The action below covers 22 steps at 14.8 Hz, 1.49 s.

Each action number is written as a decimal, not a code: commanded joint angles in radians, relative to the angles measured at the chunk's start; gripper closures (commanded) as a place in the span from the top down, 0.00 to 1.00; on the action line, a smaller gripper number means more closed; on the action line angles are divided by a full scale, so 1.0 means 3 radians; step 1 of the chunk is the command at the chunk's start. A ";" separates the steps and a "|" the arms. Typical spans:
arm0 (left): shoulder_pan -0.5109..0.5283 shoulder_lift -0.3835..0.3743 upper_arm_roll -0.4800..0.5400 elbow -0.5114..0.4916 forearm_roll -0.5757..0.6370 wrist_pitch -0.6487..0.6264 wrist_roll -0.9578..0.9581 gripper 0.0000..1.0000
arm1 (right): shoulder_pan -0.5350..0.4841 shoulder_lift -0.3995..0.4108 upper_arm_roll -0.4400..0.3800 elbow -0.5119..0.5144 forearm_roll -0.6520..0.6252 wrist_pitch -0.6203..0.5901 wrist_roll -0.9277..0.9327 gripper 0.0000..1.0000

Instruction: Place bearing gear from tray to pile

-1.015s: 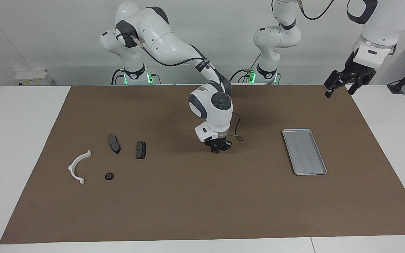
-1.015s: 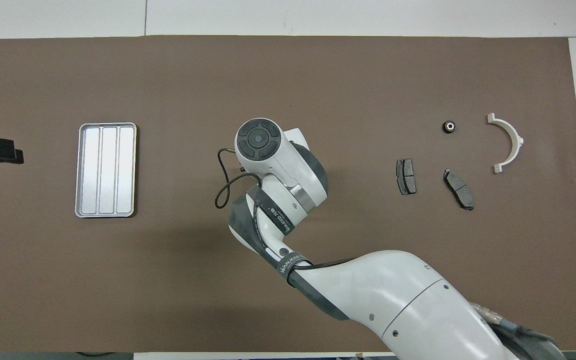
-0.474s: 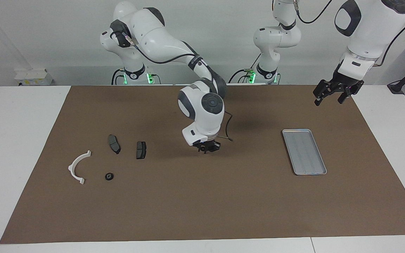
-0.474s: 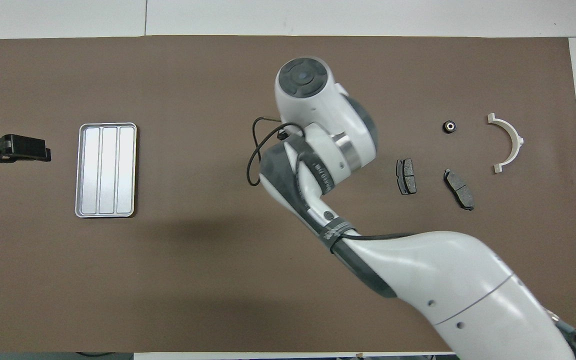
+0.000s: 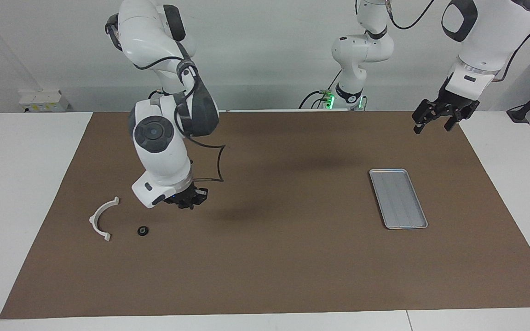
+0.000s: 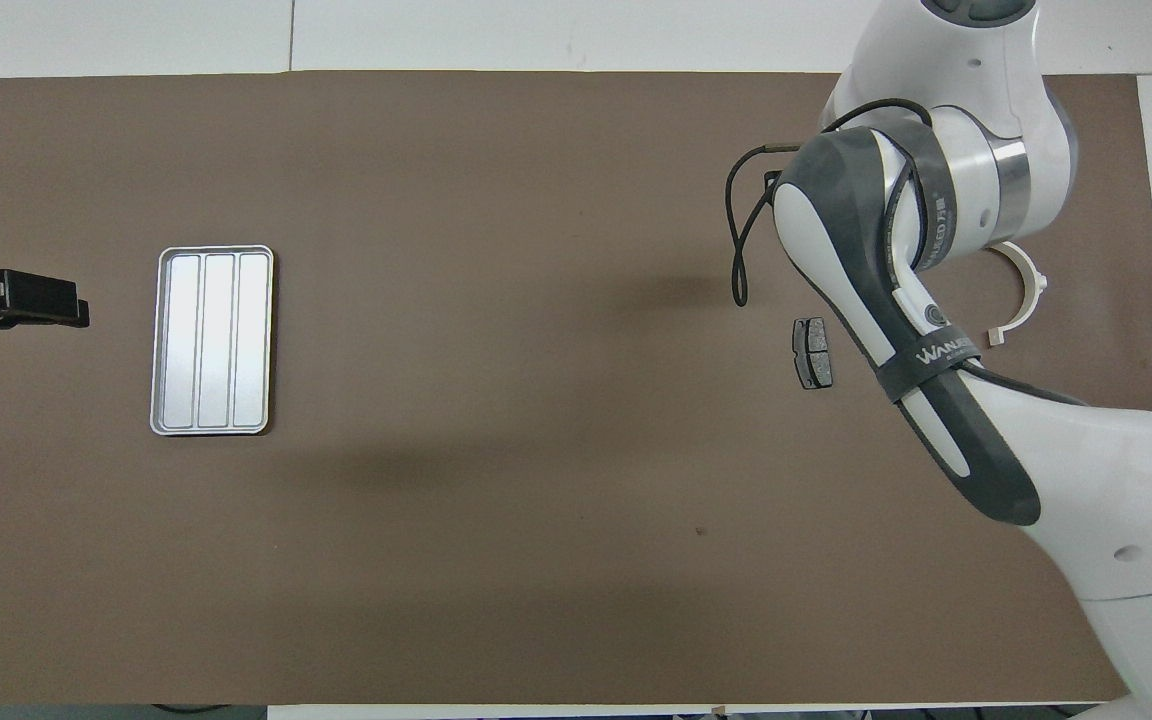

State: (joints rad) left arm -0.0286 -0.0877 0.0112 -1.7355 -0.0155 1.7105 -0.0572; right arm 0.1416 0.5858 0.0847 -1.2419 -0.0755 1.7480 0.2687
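On the white table (image 5: pixel 30 184) a brown mat (image 5: pixel 274 266) covers most of the top, white wall at the robots' end. Right gripper (image 5: pixel 190 201) hangs clenched over the pile end, whether it carries anything can't be told. Bearing gear (image 5: pixel 143 231) lies on the mat beside the white arc (image 5: pixel 100 219), near that gripper. One brake pad (image 6: pixel 812 352) shows. Tray (image 5: pixel 398 198) sits toward the left arm's end. Left gripper (image 5: pixel 437 117) waits released, raised over the mat edge.

Blk gear (image 5: pixel 143 231) beside white arc (image 5: pixel 101 219)
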 commanded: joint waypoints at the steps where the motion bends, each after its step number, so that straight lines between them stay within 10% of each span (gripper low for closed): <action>1: 0.0070 0.0073 -0.0053 0.0109 0.0047 -0.0093 0.0043 1.00 | -0.0165 -0.0249 0.0060 -0.0878 -0.0040 0.0766 -0.0205 0.00; 13: 0.0014 0.0073 -0.0058 0.0114 0.0036 -0.0057 0.0053 1.00 | -0.0385 -0.0132 0.0055 -0.1454 -0.0035 0.1761 -0.0620 0.00; 14: 0.0014 0.0068 -0.0058 0.0114 0.0036 -0.0057 0.0053 1.00 | -0.0390 -0.0132 0.0055 -0.1454 -0.0040 0.1761 -0.0620 0.08; 15: 0.0009 0.0067 -0.0058 0.0114 0.0036 -0.0057 0.0053 1.00 | -0.0385 -0.0132 0.0055 -0.1454 -0.0035 0.1756 -0.0609 0.96; 22: 0.0008 0.0052 -0.0058 0.0104 0.0036 -0.0118 0.0058 1.00 | -0.0401 -0.0301 0.0040 -0.1424 -0.0035 0.1578 -0.0614 1.00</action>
State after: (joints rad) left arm -0.0069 -0.0793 -0.0238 -1.7239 -0.0154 1.7088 -0.0512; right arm 0.0432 0.5435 0.0827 -1.6392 -0.0765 2.2436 0.1027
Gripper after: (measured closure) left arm 0.000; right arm 0.075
